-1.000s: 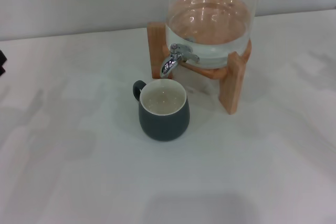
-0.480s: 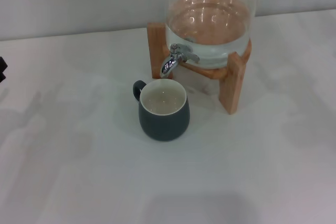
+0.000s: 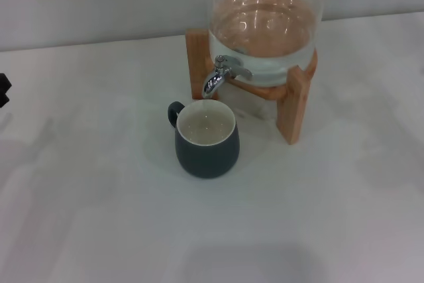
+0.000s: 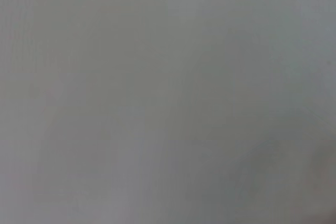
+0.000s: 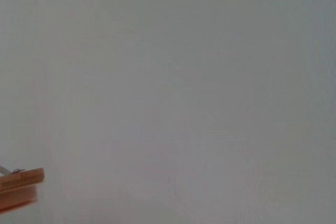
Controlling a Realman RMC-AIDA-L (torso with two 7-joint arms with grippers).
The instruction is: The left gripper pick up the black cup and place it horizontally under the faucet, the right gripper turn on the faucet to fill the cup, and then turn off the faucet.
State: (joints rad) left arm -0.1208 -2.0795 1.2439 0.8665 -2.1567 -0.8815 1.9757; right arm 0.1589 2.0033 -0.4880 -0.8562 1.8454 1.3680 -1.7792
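While only a black sliver of the left claw (image 3: 3,89) showed at the far left edge, too little to tell its finger state, the black cup (image 3: 206,138) stood upright on the white surface (image 3: 99,217). Rounded, dark grey-black, cream inside, its handle pointed left; its rim sat just below the chrome faucet (image 3: 221,73) of the glass dispenser (image 3: 265,38) on its wooden stand (image 3: 293,107).

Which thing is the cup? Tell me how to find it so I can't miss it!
Look for the big glass jar of water on its wooden stand at the back of the white table. A shiny tap sticks out of it. Just in front of the tap stands the black cup: round, dark outside, creamy inside, with a little loop handle.
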